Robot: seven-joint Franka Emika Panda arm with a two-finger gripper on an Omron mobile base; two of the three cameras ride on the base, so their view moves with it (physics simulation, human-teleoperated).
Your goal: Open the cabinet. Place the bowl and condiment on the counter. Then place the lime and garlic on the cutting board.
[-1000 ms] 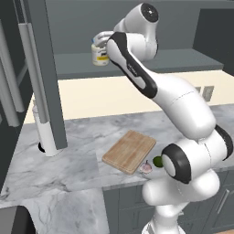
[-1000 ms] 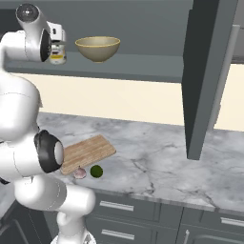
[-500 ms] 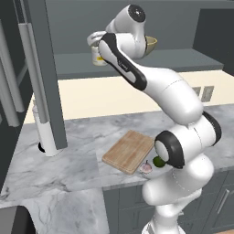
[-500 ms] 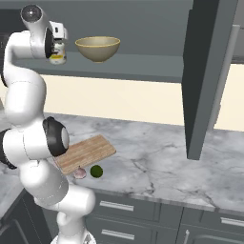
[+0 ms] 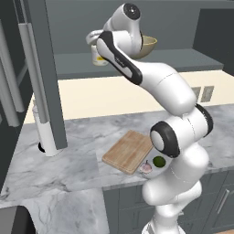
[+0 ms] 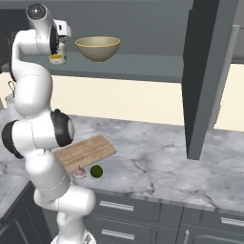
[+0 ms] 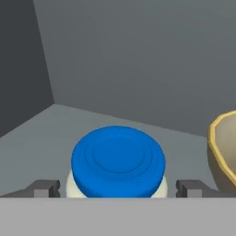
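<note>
The cabinet stands open, its door (image 5: 45, 68) swung out. On its shelf (image 6: 143, 66) sit the tan bowl (image 6: 97, 48) (image 5: 148, 45) and the condiment (image 5: 98, 57) (image 6: 58, 58), a white jar with a blue lid (image 7: 118, 159). My gripper (image 7: 118, 189) (image 5: 93, 41) is open above the jar, one fingertip (image 7: 46, 188) on each side of it, not touching. The bowl's rim (image 7: 225, 147) shows to the right. On the counter (image 5: 68, 160) lies the cutting board (image 5: 128, 151) (image 6: 85, 152). The lime (image 5: 159, 161) (image 6: 96, 171) and garlic (image 5: 146, 168) (image 6: 80, 173) lie beside its near edge.
A white paper towel roll (image 5: 43, 130) stands on the counter behind the open left door. The right door (image 6: 205, 76) hangs open over the marble. Drawer fronts with silver handles (image 6: 116, 206) run below the counter edge.
The arm's elbow has swung up and in toward the cabinet, and the hand has shifted over the jar. The jaws stayed open. Jar and bowl have not moved.
</note>
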